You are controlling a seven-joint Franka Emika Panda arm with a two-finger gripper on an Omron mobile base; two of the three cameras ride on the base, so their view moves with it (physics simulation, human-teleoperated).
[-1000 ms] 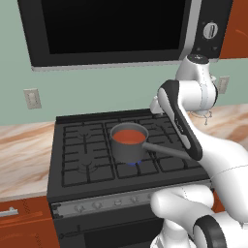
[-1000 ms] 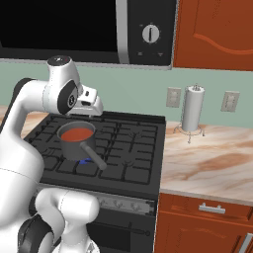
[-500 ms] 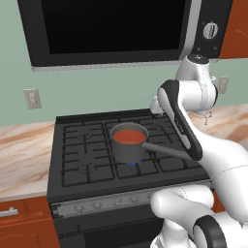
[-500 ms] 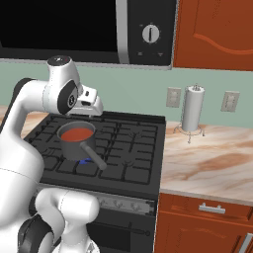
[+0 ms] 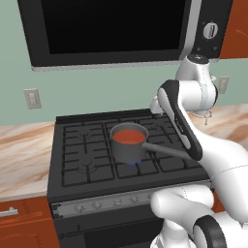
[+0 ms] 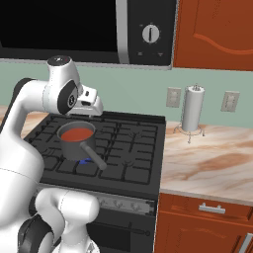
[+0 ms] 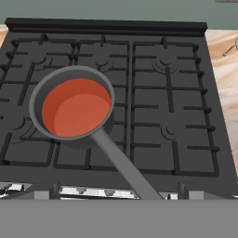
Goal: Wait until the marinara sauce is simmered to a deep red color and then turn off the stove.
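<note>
The marinara sauce is a smooth orange-red surface in a small grey saucepan with a long handle. The pan sits on the front centre burner of the black stove, over a small blue flame. The stove's silver knob strip runs along its front. My gripper hovers above the stove's back, open, holding nothing, looking down at the pan.
A black microwave hangs above the stove. On the marble counter to the right stands a paper towel holder. Marble counter also lies to the left, with red-brown cabinets below.
</note>
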